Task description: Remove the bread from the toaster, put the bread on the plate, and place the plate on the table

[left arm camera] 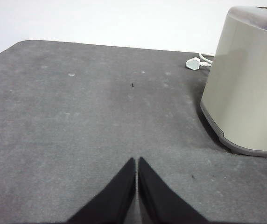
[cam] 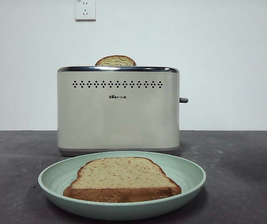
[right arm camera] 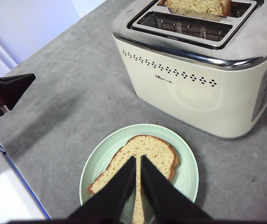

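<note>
A slice of bread (cam: 122, 179) lies flat in the mint-green plate (cam: 49, 179), which rests on the table (cam: 245, 163) in front of the cream toaster (cam: 118, 109). A second slice (cam: 115, 60) stands in the toaster's rear slot, only its domed top showing. My right gripper (right arm camera: 137, 158) hovers shut and empty above the slice (right arm camera: 157, 151) on the plate (right arm camera: 94, 165). My left gripper (left arm camera: 137, 161) is shut over bare table, off to one side of the toaster (left arm camera: 245, 84). Neither gripper shows in the front view.
A white plug and cable (left arm camera: 194, 64) lie on the table behind the toaster. The toaster's grey lever (cam: 184, 100) sticks out on its right side. The left arm's gripper (right arm camera: 7, 88) shows at the edge of the right wrist view. A wall socket (cam: 85, 9) is on the back wall.
</note>
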Robot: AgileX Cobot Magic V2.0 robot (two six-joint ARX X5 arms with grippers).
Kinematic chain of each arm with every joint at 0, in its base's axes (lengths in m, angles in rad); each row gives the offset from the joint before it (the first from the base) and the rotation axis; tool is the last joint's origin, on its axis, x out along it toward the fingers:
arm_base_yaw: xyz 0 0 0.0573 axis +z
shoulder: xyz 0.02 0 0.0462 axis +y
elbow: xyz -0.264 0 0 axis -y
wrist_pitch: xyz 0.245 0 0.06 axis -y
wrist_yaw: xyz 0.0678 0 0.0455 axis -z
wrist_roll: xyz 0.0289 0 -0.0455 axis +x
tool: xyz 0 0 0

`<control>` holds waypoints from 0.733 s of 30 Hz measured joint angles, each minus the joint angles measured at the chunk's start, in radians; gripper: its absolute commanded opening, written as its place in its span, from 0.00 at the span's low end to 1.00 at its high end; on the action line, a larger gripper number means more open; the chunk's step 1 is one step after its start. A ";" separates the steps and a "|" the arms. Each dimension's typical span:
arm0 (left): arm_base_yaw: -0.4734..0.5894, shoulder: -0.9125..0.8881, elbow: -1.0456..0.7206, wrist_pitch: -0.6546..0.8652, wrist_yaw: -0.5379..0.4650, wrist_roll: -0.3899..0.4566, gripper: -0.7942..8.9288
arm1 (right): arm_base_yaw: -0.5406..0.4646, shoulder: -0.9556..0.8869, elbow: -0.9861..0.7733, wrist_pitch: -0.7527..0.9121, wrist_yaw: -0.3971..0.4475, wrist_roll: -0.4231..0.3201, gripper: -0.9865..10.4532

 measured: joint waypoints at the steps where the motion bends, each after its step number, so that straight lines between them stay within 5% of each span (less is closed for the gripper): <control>1: 0.000 0.000 0.000 0.000 0.000 0.000 0.09 | 0.000 0.000 0.000 0.000 0.000 0.000 0.09; 16: 0.000 0.000 0.000 0.000 0.000 0.000 0.09 | 0.000 -0.010 0.000 0.002 0.002 -0.001 0.09; 22: 0.000 0.000 0.000 0.000 0.000 0.000 0.09 | -0.140 -0.121 0.000 0.017 0.001 -0.029 0.09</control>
